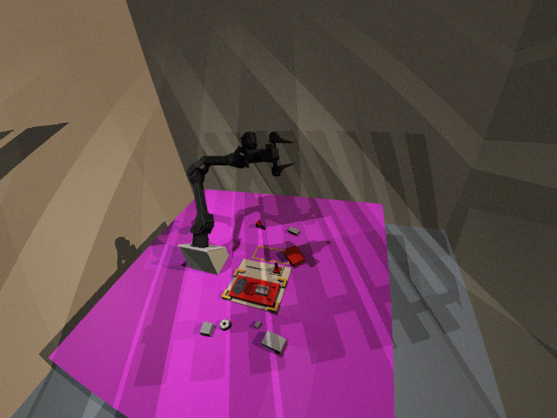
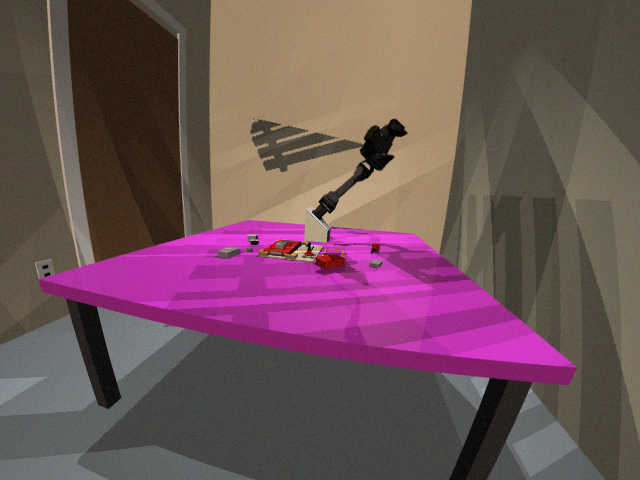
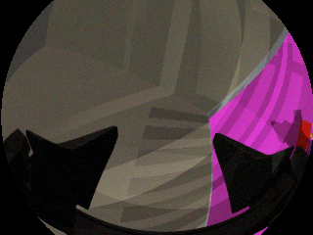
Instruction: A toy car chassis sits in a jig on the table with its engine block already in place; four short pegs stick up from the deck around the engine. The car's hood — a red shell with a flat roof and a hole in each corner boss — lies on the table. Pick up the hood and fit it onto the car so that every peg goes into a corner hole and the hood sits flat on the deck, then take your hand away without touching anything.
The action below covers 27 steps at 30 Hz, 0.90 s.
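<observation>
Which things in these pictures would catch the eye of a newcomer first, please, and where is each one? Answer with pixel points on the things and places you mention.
Probably the bright magenta table (image 1: pixel 179 360) (image 2: pixel 310 320) (image 3: pixel 254 127), striped with shadows, below the brown walls. Next, the black arm's open gripper (image 1: pixel 293 153) (image 3: pixel 167 135), raised high above the tabletop. Then the red hood (image 1: pixel 294 255) (image 2: pixel 330 261), lying on the table beside the jig (image 1: pixel 251 265) (image 2: pixel 308 257) that holds the red chassis (image 1: pixel 251 294) (image 2: pixel 271 250).

Open air lay round the raised gripper (image 1: pixel 292 153) (image 2: pixel 399 143) (image 3: pixel 167 135), well above the tbl (image 1: pixel 332 360) (image 2: pixel 310 310) (image 3: pixel 254 117). Lower, bare tbl ran betw. the red hood (image 1: pixel 294 255) (image 2: pixel 330 261) and grey block (image 1: pixel 293 231) (image 2: pixel 375 263); the jig's upright black-topped red piece (image 1: pixel 277 268) (image 2: pixel 308 251) obstructed the hood's jig side.
</observation>
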### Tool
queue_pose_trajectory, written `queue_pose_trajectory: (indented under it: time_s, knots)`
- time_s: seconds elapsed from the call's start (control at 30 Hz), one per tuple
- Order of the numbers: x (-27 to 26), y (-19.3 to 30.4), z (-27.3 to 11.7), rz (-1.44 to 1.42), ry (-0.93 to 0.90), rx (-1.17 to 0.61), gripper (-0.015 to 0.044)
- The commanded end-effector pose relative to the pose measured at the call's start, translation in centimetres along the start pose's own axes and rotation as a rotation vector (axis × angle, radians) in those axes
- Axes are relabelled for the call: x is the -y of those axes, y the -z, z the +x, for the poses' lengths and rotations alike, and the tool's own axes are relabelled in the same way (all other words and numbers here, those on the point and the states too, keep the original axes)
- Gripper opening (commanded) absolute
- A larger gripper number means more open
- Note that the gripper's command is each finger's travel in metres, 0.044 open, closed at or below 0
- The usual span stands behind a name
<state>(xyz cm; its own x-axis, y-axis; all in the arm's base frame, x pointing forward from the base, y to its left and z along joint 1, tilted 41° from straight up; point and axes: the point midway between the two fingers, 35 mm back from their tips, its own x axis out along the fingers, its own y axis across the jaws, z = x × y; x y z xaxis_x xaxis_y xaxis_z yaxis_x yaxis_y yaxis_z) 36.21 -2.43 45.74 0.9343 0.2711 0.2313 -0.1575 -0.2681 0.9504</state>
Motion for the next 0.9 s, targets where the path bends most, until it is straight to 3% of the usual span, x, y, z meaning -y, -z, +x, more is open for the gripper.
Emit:
queue_pose_trajectory:
  time_s: [0.0,0.43,0.87]
  knots:
    - [3.8,-1.7,2.0,-0.016,0.146,0.008,0.044]
    - [22.0,-5.7,4.8,-0.024,0.777,-0.101,0.044]
    - [38.3,-3.8,-0.8,0.116,1.356,-0.486,0.044]
